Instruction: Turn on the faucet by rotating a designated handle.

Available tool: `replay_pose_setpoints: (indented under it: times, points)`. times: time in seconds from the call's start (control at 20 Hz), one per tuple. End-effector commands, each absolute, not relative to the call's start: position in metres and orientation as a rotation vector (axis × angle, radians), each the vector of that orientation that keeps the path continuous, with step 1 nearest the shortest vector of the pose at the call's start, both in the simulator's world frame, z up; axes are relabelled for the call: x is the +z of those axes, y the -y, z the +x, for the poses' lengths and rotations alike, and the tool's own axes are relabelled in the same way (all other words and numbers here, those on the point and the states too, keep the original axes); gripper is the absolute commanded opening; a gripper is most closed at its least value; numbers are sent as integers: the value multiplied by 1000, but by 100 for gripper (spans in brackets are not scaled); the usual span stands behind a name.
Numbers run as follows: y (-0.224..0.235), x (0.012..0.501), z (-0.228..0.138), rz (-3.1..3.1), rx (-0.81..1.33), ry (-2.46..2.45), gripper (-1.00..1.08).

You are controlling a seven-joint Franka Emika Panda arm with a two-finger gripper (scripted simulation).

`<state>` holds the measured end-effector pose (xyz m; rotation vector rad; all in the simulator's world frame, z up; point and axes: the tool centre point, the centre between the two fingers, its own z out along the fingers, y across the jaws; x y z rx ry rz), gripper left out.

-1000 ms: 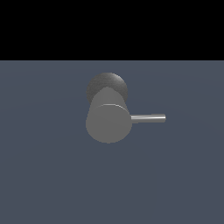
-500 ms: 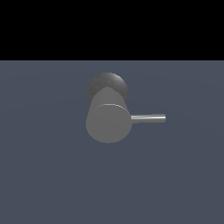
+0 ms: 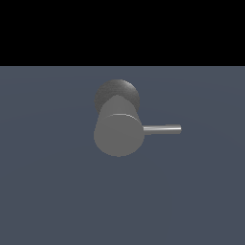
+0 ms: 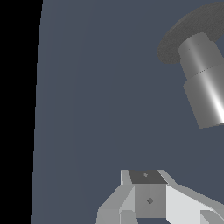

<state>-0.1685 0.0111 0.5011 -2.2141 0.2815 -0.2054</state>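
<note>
Nothing has moved: the faucet [image 3: 118,135] keeps its handle [image 3: 161,129] pointing to the exterior view's right; tool [image 4: 148,201] state unclear.

The exterior view faced the faucet [image 3: 118,135] end-on from close in; the wrist view looked past the gripper [image 4: 148,214], seeing the same faucet obliquely.

Nothing is changing in the exterior view across the earlier pictures and now: the faucet [image 3: 118,135] is showing no shift, and the handle [image 3: 161,129] is pointing toward the exterior view's right exactly as before.
</note>
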Motion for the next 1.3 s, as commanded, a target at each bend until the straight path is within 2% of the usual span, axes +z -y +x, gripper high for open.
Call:
replay_pose_setpoints:
  times: [0.0,0.7,1.25]
  points:
    - [1,523,-167,-2133,-298,-277,-100]
    - [103,615,-176,-1619,-684,-312,-100]
    - [210,625,-185,-1184,-830,-428,-100]
